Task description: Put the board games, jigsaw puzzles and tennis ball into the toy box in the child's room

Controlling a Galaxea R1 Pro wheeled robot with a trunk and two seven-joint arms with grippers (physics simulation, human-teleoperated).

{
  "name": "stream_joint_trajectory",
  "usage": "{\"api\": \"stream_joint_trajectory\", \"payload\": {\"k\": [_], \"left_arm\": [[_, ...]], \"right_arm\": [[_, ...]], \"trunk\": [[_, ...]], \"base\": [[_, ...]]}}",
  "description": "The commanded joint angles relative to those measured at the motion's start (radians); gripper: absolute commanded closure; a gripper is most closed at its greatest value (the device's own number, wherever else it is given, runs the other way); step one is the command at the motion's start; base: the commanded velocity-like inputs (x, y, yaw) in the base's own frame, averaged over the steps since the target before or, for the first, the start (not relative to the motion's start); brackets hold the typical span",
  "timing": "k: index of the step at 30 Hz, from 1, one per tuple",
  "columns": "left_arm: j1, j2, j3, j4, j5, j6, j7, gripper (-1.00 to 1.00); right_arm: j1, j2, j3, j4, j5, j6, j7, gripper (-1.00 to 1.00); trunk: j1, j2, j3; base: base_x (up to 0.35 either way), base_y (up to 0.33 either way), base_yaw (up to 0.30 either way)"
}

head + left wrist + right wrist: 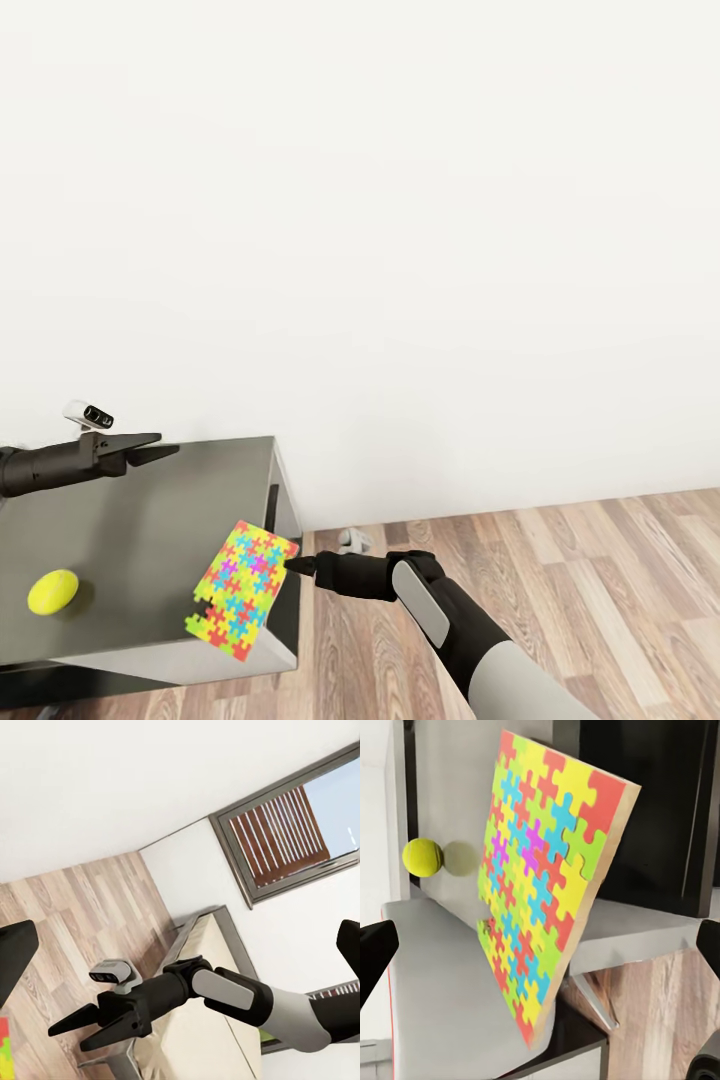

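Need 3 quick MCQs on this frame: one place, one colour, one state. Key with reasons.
1. Where is the ball?
A. on the floor
B. on the dark desk
C. on a bed

2. What colour is the ball?
A. yellow-green
B. red
C. blue

3. How does the puzzle board sit?
A. flat on the desk
B. inside a bin
C. tilted, one edge raised

Answers:
1. B, the head view shows it resting on the desk top.
2. A, it is yellow-green in the head and right wrist views.
3. C, the right wrist view shows it leaning steeply off the surface.

Cut off at the frame's edge — table (150,520), left arm (30,468); hidden — right gripper's (297,566) contact with jigsaw puzzle (242,588).
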Motion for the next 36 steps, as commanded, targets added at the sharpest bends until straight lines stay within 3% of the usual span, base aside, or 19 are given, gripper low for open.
{"api": "stream_joint_trajectory", "payload": {"k": [1, 12, 36], "left_arm": [[0.000, 0.001, 0.000, 0.000, 0.001, 0.011, -0.004, -1.00], [0.000, 0.001, 0.000, 0.000, 0.005, 0.011, -0.004, -1.00], [0.000, 0.000, 0.000, 0.000, 0.005, 0.011, -0.004, -1.00]], "right_arm": [[-0.001, 0.000, 0.000, 0.000, -0.002, 0.004, 0.001, -1.00], [-0.001, 0.000, 0.000, 0.000, -0.002, 0.004, 0.001, -1.00], [-0.001, 0.000, 0.001, -0.001, -0.002, 0.004, 0.001, -1.00]], "trunk": [[0.000, -0.001, -0.001], [0.000, -0.001, -0.001], [0.092, -0.169, -0.076]], "base": [[0.069, 0.052, 0.000], [0.013, 0.010, 0.000], [0.000, 0.000, 0.000]]}}
